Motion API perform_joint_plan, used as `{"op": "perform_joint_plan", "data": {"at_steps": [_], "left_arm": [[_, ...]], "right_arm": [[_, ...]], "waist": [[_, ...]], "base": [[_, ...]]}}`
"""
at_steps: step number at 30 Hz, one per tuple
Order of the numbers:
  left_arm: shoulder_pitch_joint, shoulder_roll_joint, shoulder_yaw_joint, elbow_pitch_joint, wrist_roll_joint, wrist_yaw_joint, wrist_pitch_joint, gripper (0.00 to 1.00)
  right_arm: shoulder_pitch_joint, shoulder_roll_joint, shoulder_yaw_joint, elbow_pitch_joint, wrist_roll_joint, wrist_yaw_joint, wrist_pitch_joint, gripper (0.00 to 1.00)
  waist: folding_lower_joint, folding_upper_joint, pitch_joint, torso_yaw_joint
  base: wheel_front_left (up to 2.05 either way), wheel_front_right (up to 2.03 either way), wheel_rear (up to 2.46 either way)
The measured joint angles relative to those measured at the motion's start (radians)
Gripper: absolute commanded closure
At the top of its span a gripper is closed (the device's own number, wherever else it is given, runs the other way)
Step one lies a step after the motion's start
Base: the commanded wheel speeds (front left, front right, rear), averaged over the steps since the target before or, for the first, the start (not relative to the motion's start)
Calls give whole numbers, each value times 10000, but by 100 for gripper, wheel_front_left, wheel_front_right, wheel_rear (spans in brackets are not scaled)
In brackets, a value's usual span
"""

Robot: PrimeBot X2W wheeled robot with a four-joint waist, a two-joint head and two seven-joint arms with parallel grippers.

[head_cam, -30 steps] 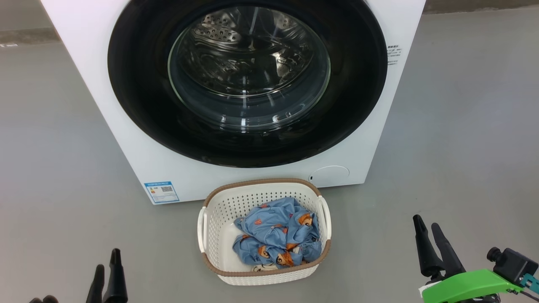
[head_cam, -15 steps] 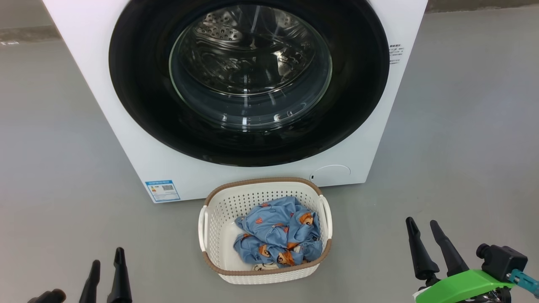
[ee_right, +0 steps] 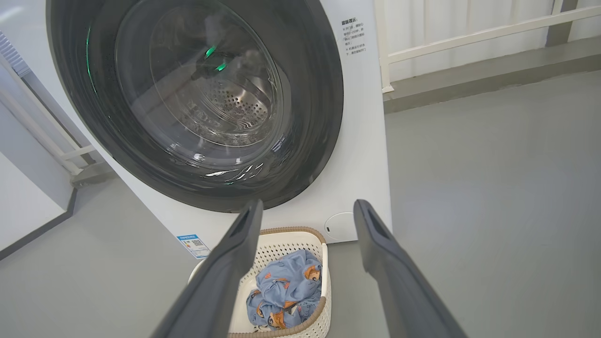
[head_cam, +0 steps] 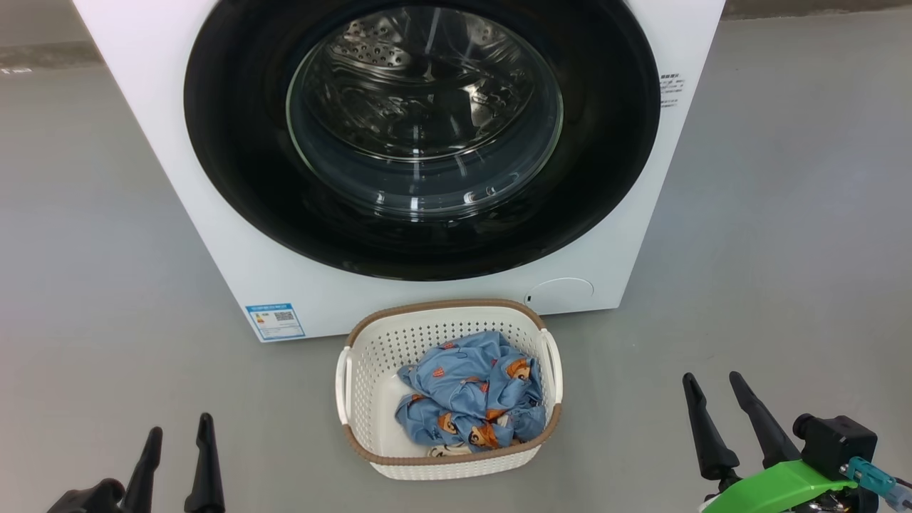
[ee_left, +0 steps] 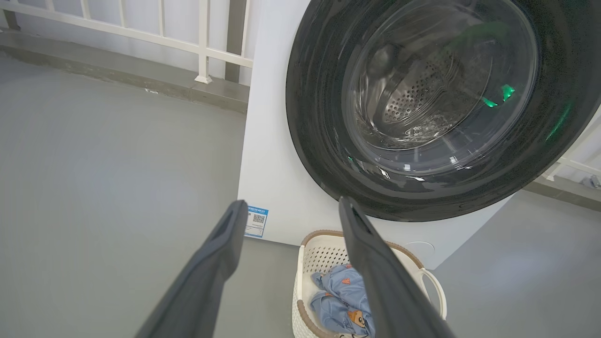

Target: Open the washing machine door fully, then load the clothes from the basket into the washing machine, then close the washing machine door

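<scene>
While door (head_cam: 424, 121) shut, left claw (head_cam: 181, 424), right claw (head_cam: 711, 376) splayed.

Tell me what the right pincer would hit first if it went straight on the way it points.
Likely the big white boxy washing machine's front, just under its round glossy black door; the right pincer aims above the cream perforated basket.
</scene>
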Motion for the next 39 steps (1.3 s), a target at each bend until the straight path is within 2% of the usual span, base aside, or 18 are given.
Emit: {"op": "perform_joint_plan", "data": {"at_steps": [12, 23, 39], "left_arm": [[42, 144, 54, -12, 1678, -6, -393, 0], [55, 173, 161, 77, 2865, -8, -648, 0], [166, 171, 272, 127, 2915, -8, -660, 0]], "right_arm": [[-2, -21, -274, 288, -1398, 0, -374, 0], [-3, 35, -351, 393, -2109, 0, -654, 0], [-3, 35, -370, 464, -2102, 0, -654, 0]], "waist": [[0, 0, 6, -2], [0, 0, -15, 44], [0, 0, -101, 67]], "base": [[0, 0, 0], [0, 0, 0], [0, 0, 0]]}}
